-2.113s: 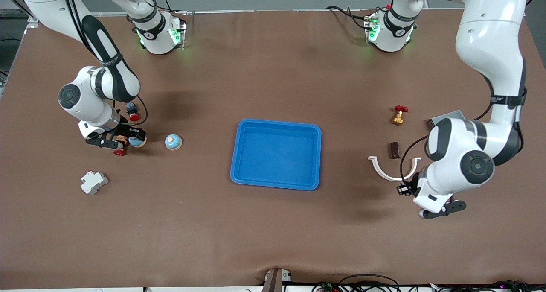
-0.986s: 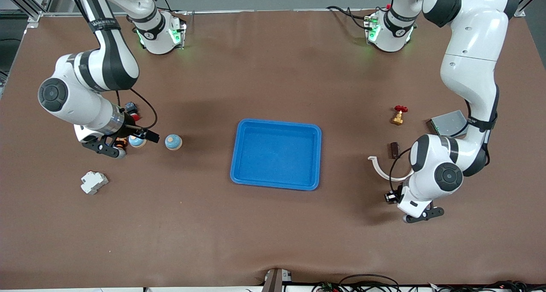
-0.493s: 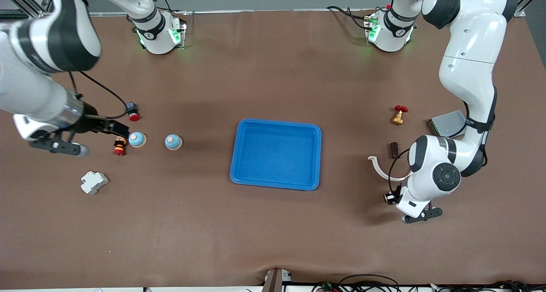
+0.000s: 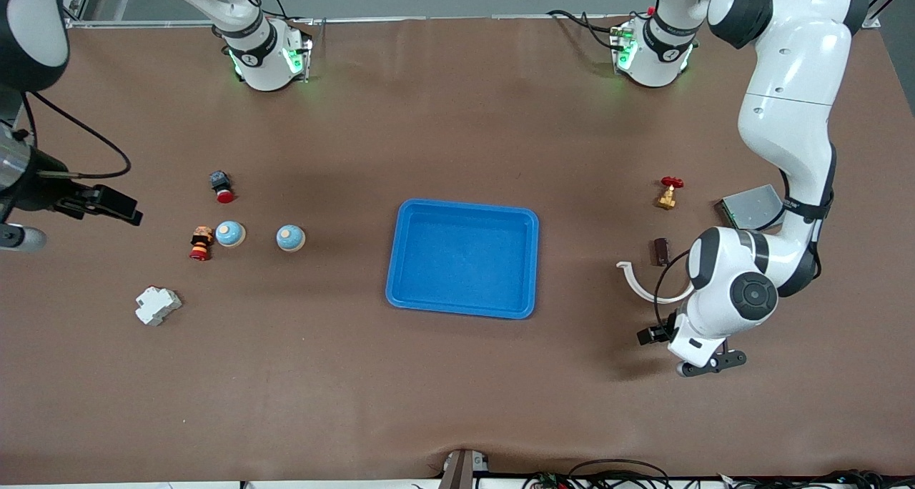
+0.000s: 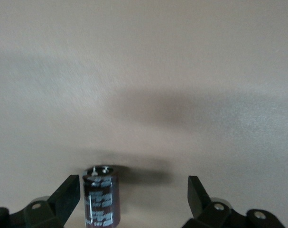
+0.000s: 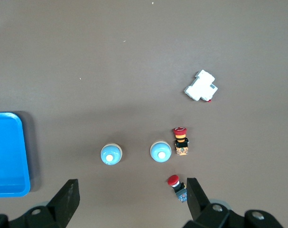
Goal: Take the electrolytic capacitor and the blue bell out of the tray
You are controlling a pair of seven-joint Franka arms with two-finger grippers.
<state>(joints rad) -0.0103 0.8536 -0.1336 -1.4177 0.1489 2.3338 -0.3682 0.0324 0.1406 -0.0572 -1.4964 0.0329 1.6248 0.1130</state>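
Two blue bells (image 4: 230,233) (image 4: 290,238) stand on the table toward the right arm's end, also in the right wrist view (image 6: 160,151) (image 6: 110,154). My right gripper (image 4: 18,237) hangs high above that end of the table, open and empty (image 6: 133,190). A dark brown capacitor (image 5: 102,194) lies on its side between my left gripper's open fingers (image 5: 134,183), close beside one finger (image 5: 68,192). My left gripper (image 4: 708,362) is low over the table near the white arc; the arm hides the capacitor in the front view. The blue tray (image 4: 392,274) is at the table's middle.
Near the bells lie a red-topped orange button (image 4: 201,243), a red and black button (image 4: 221,186) and a white breaker (image 4: 157,305). Toward the left arm's end are a white arc (image 4: 636,282), a small dark brown block (image 4: 661,252), a red-gold valve (image 4: 668,192) and a grey box (image 4: 747,206).
My right gripper has left the bell, risen and drawn off toward its end of the table, empty. My left gripper has shifted a little toward the tray and come down low.
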